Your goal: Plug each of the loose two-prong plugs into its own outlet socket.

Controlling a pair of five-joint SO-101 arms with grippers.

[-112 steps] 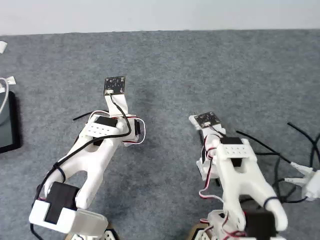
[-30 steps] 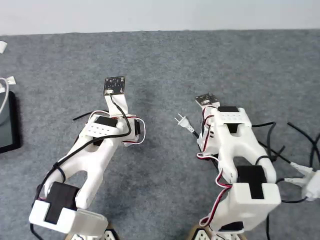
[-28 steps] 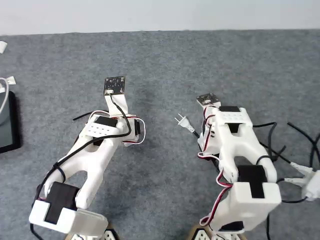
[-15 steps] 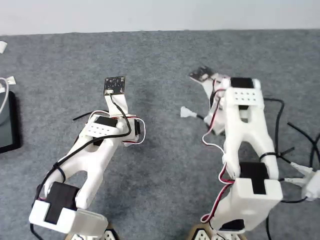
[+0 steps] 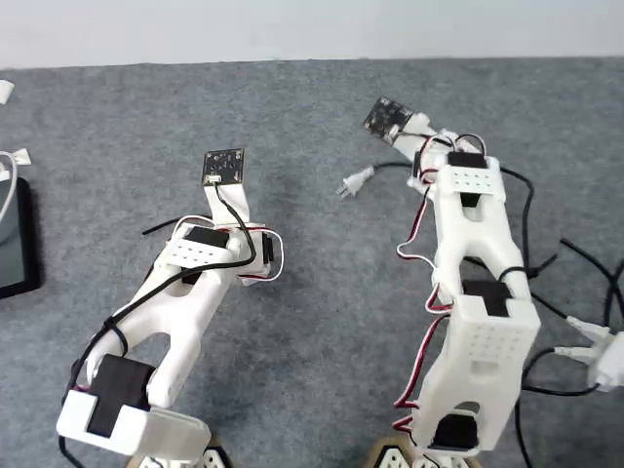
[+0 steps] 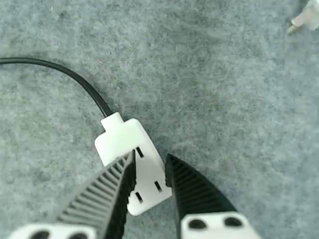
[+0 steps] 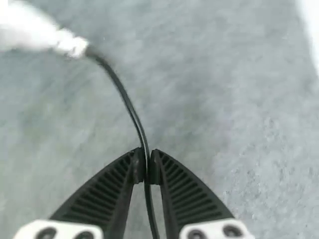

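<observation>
- Tightly closed, the right gripper pinches the black cord rather than the plug body. The two-prong plug sits at the cord's end, some way beyond the fingertips.
- Likely trouble: held by its cord, the plug can swing or twist. The prongs might then meet the outlet socket crooked, skid off its face, or shove it across the grey carpet.
- The thin cord could also slip through the jaws under any push.
- Over the socket sits the left gripper, jaws a narrow gap apart above the slotted face. I cannot tell whether they touch it.
- Seen from the left wrist, the plug lies well apart from the socket, on the side away from the socket lead.
</observation>
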